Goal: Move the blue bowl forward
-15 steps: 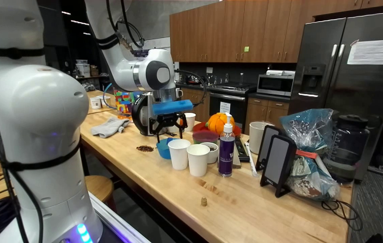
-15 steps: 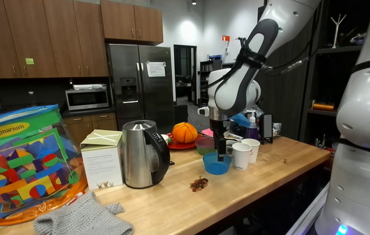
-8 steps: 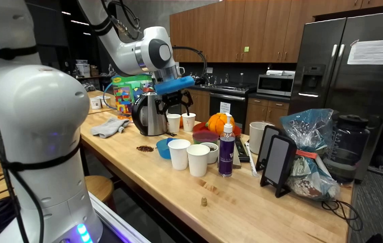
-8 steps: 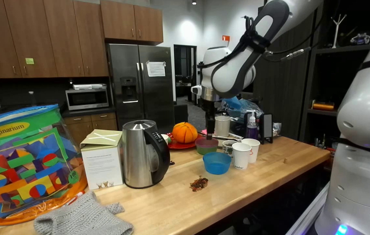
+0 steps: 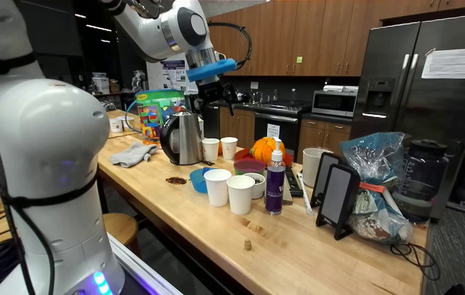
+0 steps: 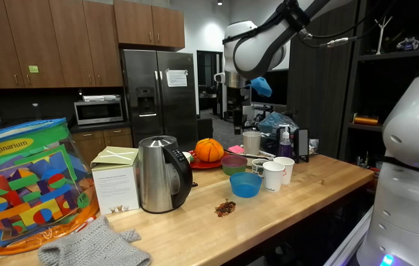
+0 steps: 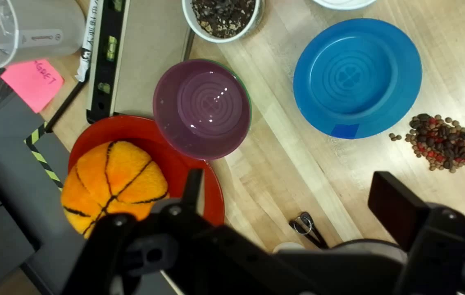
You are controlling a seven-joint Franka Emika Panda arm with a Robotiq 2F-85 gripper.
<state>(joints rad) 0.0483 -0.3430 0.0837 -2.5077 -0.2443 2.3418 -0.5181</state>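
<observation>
Gripper (image 7: 292, 190): it hangs in the air, well above the counter (image 6: 194, 236), and you have its fingers (image 7: 396, 205) spread wide apart.
Blue bowl (image 6: 245, 184): it stands upright on the counter, between the white cups (image 5: 217, 187) and a loose pile (image 7: 441, 143); in the wrist view you look down into it and see a clover-like mark (image 7: 348, 76) in its bottom and a darker blue patch (image 7: 345, 131) near the rim.
White cups: a paper pair side by side, both upright; in an exterior view one of them hides part of the blue bowl from you (whether those two touch, you cannot tell).
Loose pile: brown, black and red bits, like beans and peppercorns, lying on the counter near the blue bowl.
Purple bowl (image 7: 201, 108): seated in a green bowl (image 6: 234, 170), near your blue one, just beside the red plate (image 7: 175, 170).
Red plate: an orange pumpkin (image 7: 113, 176), soft-looking and black-seamed, sits on it.
Dark-filled cup (image 7: 224, 16): white outside, soil-like stuff inside, near the purple bowl.
Kettle (image 6: 154, 173): steel with a black handle, upright, just beside a pale box (image 6: 116, 188).
Pump bottle (image 5: 274, 184): purple, upright, near the white cups, as you see in both exterior views.
</observation>
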